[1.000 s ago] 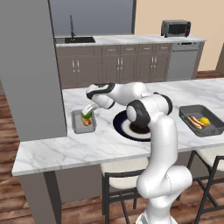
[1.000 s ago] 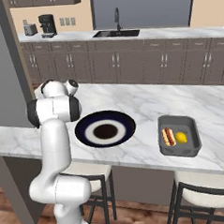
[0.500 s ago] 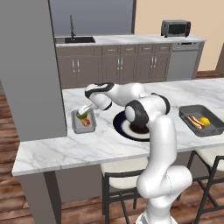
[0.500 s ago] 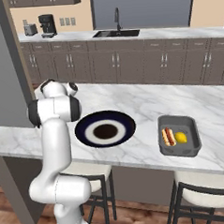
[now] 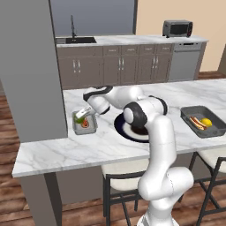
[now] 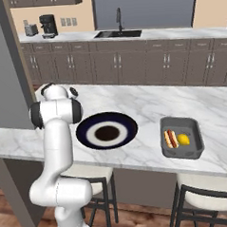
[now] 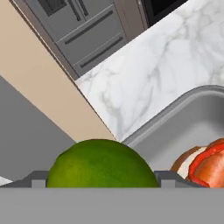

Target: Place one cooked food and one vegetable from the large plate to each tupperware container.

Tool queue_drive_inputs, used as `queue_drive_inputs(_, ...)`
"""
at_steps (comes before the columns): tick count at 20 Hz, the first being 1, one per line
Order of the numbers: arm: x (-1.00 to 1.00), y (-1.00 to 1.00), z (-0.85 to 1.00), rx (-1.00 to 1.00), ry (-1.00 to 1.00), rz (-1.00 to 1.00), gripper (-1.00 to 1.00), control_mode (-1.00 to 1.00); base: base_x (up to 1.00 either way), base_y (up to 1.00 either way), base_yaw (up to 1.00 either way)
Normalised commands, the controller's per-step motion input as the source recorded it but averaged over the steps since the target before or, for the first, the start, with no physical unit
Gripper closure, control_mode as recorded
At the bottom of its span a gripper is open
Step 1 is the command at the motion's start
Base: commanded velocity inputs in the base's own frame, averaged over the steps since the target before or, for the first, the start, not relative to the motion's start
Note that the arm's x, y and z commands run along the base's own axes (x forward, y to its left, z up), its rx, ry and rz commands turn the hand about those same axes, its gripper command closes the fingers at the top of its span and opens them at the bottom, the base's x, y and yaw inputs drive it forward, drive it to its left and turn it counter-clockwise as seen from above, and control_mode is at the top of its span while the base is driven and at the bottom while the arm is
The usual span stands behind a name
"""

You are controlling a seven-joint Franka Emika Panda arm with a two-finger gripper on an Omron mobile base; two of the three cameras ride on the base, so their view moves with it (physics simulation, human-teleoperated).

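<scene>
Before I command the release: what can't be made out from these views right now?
- Gripper: fingertips cut off by the hand view's bottom edge; tiny in the left base view.
- Green vegetable: lower half cut off, so contact with the left tray is unclear.
- Food in the tray: cut by the hand view's right edge.
- Large plate: partly hidden by the arm in the left base view.

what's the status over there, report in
Tool gripping a green vegetable above the left tray. Filled bun already inside. Plate empty, right tray filled. Nothing in the way.
</scene>
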Motion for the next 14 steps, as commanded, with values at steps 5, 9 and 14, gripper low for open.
queue_drive_inputs(5,0.08,-0.16,-0.34,0.01,0.0,0.03,1.0,-1.0,0.0,0.0,0.0)
queue_drive_inputs(9,0.0,-0.76,-0.4,0.0,0.0,0.08,-1.0,-1.0,0.0,0.0,0.0)
queue_drive_inputs(14,0.0,-0.76,-0.26,0.0,0.0,0.08,-1.0,-1.0,0.0,0.0,0.0)
